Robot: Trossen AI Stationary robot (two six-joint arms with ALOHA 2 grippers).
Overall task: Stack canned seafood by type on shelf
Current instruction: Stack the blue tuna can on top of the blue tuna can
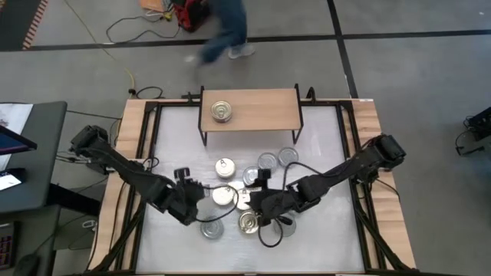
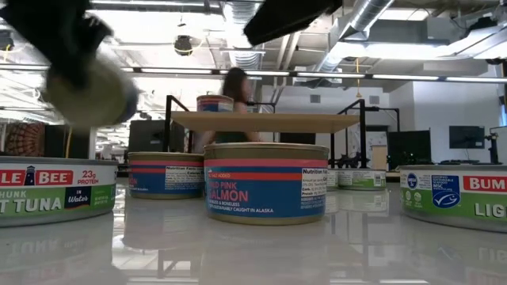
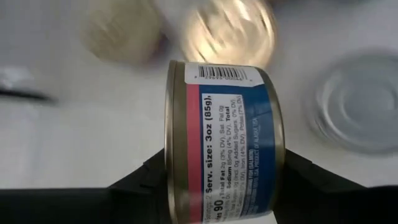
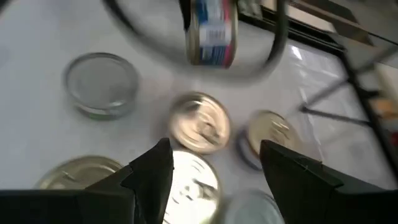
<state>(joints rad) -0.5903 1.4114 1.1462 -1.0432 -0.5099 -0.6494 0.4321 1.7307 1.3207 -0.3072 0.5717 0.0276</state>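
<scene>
A salmon tin [image 3: 224, 124] with a blue and pink label is up off the table, with my left gripper [image 1: 186, 205] shut on it; in the low view the tin [image 2: 87, 91] shows blurred at the upper left. My right gripper [image 4: 214, 168] hovers open above the loose tins [image 1: 249, 222] at the table's middle, holding nothing. A gold-lidded tin [image 4: 199, 124] lies on its base below its fingers. The light-wood shelf [image 1: 261, 103] stands at the far edge on black legs, with one tin [image 1: 222, 112] resting flat on it. My left gripper pinches the tin between its two fingers, one finger on each flat end [image 3: 176, 180]. The fingers come slanting down from the table's left. The tin is turned on edge, its labelled side wall facing the wrist camera, and lifted clear of the table.
Several more tins [image 1: 225, 166] lie on the white table between the shelf and the grippers, among them silver-lidded ones [image 1: 267, 161]. Black cables [image 1: 268, 238] loop near the front. A person [image 1: 226, 31] walks past beyond the far edge. Black rails run along the table's sides.
</scene>
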